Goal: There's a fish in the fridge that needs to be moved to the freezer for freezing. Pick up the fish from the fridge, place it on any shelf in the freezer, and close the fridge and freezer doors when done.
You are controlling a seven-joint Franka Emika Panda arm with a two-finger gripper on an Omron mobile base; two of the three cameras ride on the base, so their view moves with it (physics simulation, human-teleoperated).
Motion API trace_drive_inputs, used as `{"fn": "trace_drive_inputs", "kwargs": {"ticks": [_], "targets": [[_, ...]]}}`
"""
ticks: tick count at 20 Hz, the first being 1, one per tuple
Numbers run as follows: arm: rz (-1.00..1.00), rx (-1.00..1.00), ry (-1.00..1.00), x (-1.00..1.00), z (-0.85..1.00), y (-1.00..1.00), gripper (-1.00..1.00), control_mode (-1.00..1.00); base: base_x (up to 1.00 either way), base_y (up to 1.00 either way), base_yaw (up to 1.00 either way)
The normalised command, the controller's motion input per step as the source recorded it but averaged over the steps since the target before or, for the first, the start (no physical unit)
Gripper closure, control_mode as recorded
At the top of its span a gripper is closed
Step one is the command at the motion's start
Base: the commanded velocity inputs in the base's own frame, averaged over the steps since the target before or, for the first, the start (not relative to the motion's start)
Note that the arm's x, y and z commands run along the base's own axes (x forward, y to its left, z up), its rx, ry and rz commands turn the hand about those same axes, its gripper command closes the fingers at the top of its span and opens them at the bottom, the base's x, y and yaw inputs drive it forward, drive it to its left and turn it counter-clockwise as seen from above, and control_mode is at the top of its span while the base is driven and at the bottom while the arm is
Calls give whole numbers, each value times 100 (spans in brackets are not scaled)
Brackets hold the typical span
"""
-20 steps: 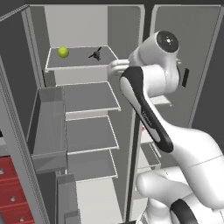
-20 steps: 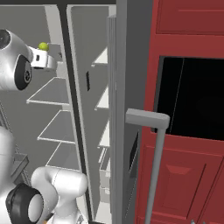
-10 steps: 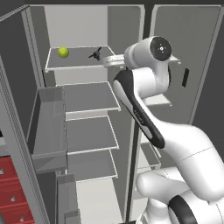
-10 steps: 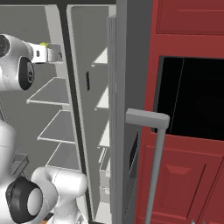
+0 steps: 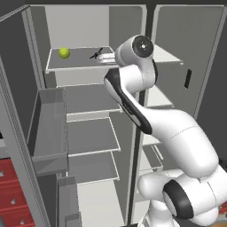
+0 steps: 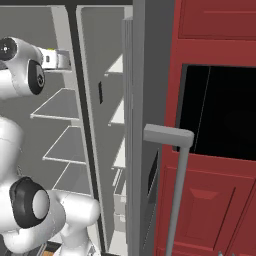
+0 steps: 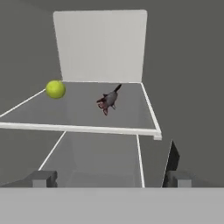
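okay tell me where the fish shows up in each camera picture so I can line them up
Left base view: the fish lies on the fridge's top shelf, upper middle, just left of the hand.
Right base view: I cannot make the fish out; the arm covers that part of the shelf.
Hand view: fish near centre, on the same shelf, right of the green ball.
Shared landmark: the green ball, left of the fish in both.
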Motion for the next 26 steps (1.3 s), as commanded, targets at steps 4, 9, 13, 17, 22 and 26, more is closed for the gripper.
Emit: {"fn": "trace_drive_inputs", "kwargs": {"ticks": [4,9,13,17,22,26], "targets": [[0,0,12,27,9,0,-100,-100,0,0,0],[0,0,0,37,-2,2,-100,-100,0,0,0],[0,0,0,42,-9,0,-100,-100,0,0,0],[0,0,1,44,-22,0,-100,-100,0,0,0],[-3,0,0,43,-26,11,-100,-100,0,0,0],[-8,0,3,51,-9,22,-100,-100,0,0,0]]}}
